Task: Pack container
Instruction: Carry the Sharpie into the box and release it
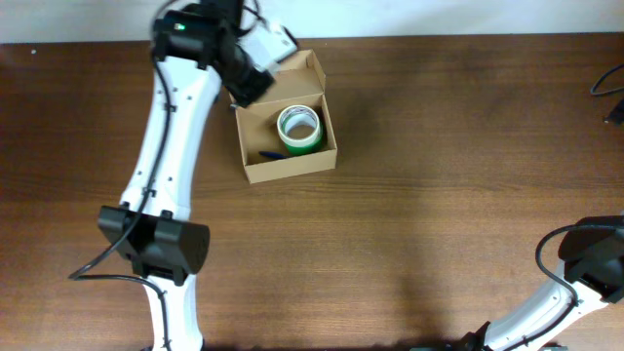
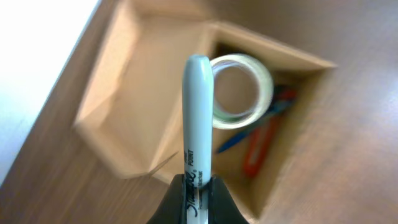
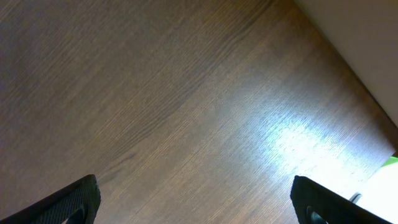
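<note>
Presently, the cardboard box (image 1: 291, 168) sits open on the dark wooden desk (image 1: 439, 146), toward the far left-centre, its flap lid (image 1: 302, 68) folded back toward the wall. Inside, a green tape roll (image 1: 299, 129) lies flat in the right half, with a blue pen (image 1: 273, 154) near the front wall.

The left end effector (image 1: 249, 83) hangs over the box's far-left corner. In the left wrist view this end effector (image 2: 198, 190) is clamped narrowly on a Sharpie marker (image 2: 198, 124) — the marker's barrel end points out over the box (image 2: 267, 46), above the flap (image 2: 134, 93) and just beside the tape roll (image 2: 239, 90). The blue pen (image 2: 233, 142) and a red-orange item (image 2: 258, 149), too blurred to name, lie beside the roll.

The right end effector (image 3: 194, 186) is spread wide over bare desk — its arm is well apart from the box, at the near right corner.
</note>
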Controlling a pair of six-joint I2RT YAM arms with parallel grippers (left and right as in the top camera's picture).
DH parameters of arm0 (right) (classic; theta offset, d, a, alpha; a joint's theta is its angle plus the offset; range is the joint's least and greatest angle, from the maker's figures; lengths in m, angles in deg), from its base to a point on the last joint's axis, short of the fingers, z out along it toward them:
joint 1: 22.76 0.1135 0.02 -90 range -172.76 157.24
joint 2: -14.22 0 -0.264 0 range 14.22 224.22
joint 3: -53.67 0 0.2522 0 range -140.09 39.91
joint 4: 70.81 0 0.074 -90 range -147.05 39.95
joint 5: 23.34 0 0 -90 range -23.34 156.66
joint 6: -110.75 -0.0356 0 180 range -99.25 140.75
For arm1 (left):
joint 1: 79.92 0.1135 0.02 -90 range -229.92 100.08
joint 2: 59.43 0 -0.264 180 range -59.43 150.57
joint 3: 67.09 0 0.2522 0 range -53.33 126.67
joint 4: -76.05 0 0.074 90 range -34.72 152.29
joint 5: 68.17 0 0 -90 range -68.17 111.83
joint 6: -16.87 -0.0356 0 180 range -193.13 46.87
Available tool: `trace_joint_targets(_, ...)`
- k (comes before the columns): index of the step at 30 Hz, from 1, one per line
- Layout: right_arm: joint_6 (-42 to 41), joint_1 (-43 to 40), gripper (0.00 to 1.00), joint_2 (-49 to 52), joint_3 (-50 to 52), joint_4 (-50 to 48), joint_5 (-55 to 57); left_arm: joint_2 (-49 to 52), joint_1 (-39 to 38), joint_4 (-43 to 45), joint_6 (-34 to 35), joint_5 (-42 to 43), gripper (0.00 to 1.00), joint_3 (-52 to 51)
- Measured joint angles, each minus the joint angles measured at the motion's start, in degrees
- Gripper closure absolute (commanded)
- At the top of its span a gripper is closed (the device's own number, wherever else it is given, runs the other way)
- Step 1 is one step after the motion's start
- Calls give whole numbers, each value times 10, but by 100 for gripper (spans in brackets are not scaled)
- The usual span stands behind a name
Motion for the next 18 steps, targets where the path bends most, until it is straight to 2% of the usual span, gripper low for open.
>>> trace_joint_targets(10, 0, 0, 1, 0, 0, 0, 0, 29, -20, -91, -118, 68, 98, 0)
trace_joint_targets(18, 0, 0, 1, 0, 0, 0, 0, 90, -20, -107, -154, 79, 99, 0)
